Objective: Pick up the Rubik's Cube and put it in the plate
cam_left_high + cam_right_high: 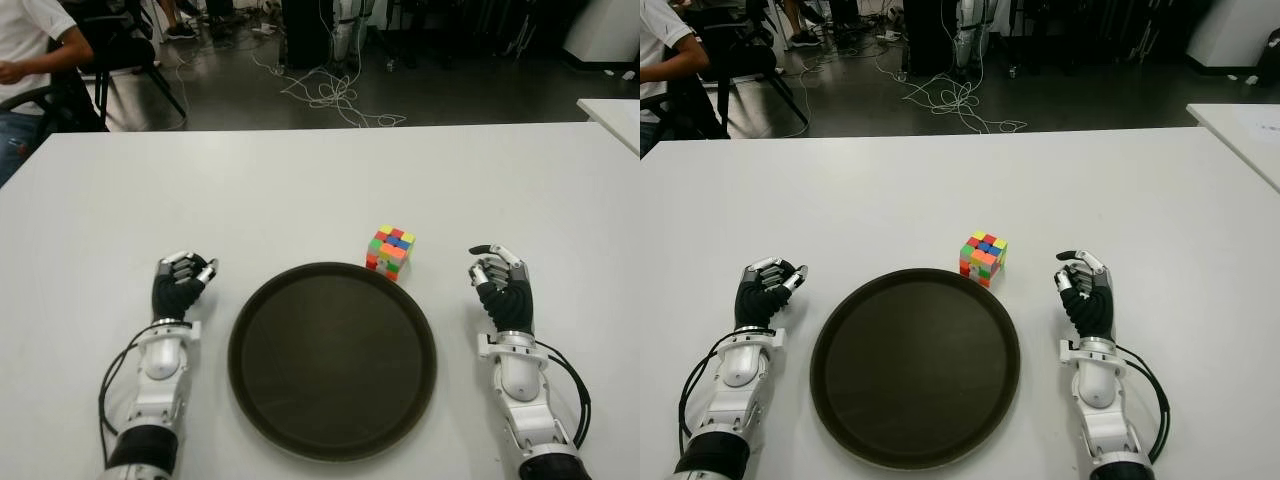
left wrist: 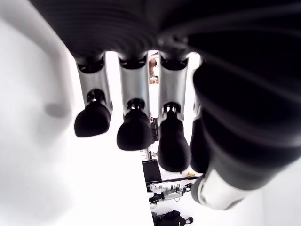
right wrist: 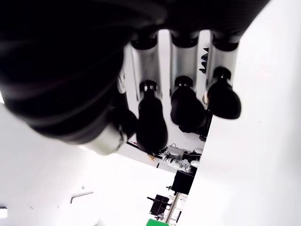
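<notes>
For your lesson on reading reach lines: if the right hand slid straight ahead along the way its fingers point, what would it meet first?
Probably nothing: the right hand points up the bare white table. The Rubik's Cube lies off to its left, apparently outside that line.

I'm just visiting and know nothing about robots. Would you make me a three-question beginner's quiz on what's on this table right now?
1. True or false: the Rubik's Cube already lies inside the plate.
2. Which hand shows nearer the cube? A) left hand B) right hand
3. Fill in: both hands are holding ____.

Key:
1. False. The cube sits on the white table, just beyond the plate's far rim, toward the robot's right.
2. B. The right hand shows right of the plate, closer to the cube; the left hand shows left of the plate.
3. Nothing. Their fingers hang loosely curled, with nothing between them.
</notes>
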Robot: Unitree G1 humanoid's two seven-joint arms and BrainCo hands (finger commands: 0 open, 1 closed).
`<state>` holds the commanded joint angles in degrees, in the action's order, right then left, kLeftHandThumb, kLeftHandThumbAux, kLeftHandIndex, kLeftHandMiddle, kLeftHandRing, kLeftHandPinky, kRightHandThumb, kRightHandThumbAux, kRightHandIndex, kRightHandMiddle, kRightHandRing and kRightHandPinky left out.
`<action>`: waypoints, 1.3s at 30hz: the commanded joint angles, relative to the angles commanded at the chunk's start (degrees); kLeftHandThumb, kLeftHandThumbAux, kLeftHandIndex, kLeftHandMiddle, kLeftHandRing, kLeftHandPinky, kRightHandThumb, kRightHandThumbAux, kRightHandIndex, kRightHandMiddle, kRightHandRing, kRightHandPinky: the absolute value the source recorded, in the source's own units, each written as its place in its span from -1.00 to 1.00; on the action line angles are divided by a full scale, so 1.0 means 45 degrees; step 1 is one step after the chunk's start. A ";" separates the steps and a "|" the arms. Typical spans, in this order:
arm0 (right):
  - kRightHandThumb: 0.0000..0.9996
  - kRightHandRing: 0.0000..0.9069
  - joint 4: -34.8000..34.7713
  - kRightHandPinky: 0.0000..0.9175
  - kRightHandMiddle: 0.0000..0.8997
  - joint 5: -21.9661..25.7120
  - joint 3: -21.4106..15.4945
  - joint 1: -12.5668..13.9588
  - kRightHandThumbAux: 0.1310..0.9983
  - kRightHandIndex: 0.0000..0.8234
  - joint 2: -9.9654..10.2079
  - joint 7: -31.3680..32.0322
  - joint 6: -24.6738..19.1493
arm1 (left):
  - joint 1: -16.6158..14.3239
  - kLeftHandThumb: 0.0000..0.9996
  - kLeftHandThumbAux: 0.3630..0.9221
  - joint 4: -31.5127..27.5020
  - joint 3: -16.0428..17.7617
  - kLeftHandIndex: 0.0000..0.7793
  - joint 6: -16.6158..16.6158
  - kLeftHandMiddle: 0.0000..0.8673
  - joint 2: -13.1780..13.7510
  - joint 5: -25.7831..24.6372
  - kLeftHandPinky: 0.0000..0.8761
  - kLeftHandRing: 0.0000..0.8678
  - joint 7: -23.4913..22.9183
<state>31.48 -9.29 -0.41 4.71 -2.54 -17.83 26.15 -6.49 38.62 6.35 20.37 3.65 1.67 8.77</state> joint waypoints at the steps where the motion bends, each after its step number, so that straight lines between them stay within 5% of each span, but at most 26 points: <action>1: 0.37 0.72 -0.0003 0.68 0.70 -0.0008 0.0004 -0.0011 0.38 0.05 -0.0006 0.0010 -0.0007 | -0.0002 -0.58 0.58 -0.0012 -0.0001 0.57 -0.0010 0.78 0.0001 0.0001 0.77 0.80 0.0002; 24: 0.37 0.70 0.1254 0.69 0.66 -0.0354 0.0091 -0.1621 0.38 0.05 -0.1071 0.0267 0.1412 | -0.0615 -0.63 0.60 -0.0038 -0.0162 0.68 -0.0532 0.82 0.0333 0.0632 0.81 0.84 0.0614; 39: 0.37 0.73 0.0825 0.74 0.67 -0.0782 0.0039 -0.2208 0.38 0.05 -0.1108 -0.0188 0.0969 | -0.1633 -0.64 0.60 0.1446 -0.0057 0.65 -0.0228 0.80 0.0661 0.0832 0.82 0.84 0.1165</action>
<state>35.19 -12.80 -0.23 -5.23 -7.53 -18.68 30.51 -13.84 45.13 6.10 19.35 6.63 5.42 14.01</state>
